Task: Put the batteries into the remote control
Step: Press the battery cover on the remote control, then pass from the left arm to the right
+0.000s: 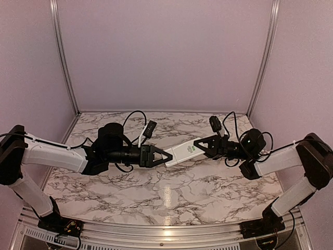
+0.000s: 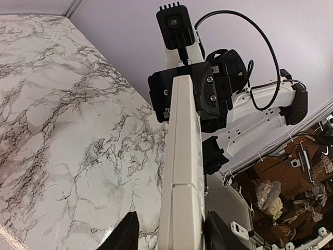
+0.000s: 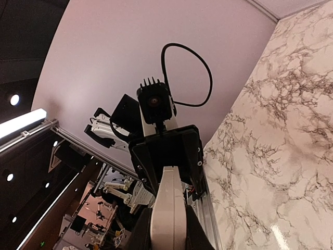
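White remote (image 1: pixel 182 152) is held over the middle of the marble table (image 1: pixel 171 198), between both arms. The left gripper (image 1: pixel 167 155), on an arm stretched level rightward, is closing around its left end; the right gripper (image 1: pixel 198 147), on an arm reaching left, pinches its right end

I can read no words or numbers anywhere. The white remote control (image 1: pixel 182 152) carries a small green mark on its face, perhaps a label, but too small to read.
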You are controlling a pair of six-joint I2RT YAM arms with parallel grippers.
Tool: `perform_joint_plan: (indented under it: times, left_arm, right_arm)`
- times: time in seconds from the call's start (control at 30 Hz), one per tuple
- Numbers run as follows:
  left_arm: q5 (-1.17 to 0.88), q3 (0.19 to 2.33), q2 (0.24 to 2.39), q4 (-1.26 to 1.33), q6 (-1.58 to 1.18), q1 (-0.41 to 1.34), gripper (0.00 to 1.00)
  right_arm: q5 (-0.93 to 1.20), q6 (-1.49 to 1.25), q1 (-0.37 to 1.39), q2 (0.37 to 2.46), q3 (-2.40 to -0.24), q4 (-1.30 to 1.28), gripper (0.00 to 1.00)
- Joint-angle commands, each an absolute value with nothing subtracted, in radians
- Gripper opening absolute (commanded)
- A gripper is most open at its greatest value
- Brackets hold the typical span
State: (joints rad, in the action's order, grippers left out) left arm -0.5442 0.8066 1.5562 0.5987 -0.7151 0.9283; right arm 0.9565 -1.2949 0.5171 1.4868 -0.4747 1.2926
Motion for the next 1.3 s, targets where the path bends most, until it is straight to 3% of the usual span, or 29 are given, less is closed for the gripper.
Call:
perform_joint_plan:
  times: [0.0,0.2,0.4,0.6,0.8,1.13,1.27]
  left_arm:
    - [-0.567,0.829,1.58,0.636,-0.727,0.923,0.36]
    - [-0.593,0.835,1.585,0.647,-0.727,0.922,0.15]
    - [-0.658,0.858,1.568,0.593,-0.658,0.921,0.05]
    - [-0.737,0.922,1.527,0.37,-0.487,0.92,0.04]
    - [-0.791,0.979,1.524,0.211,-0.385,0.921,0.02]
    - [-0.86,1.079,1.559,0.003,-0.251,0.921,0.0]
    - [-0.876,1.09,1.556,-0.076,-0.207,0.92,0.0]
  right_arm:
    - [0.962,-1.319,0.529,1.499,-0.508,1.397,0.0]
    - [0.966,-1.315,0.529,1.491,-0.506,1.393,0.01]
    - [0.997,-1.264,0.531,1.447,-0.507,1.316,0.31]
    - [1.083,-1.013,0.534,1.349,-0.551,0.963,0.47]
    - [1.114,-0.607,0.569,1.278,-0.688,0.375,0.49]
    - [1.101,-0.408,0.68,1.303,-0.748,0.108,0.44]
    - [1.098,-0.378,0.702,1.307,-0.751,0.069,0.35]
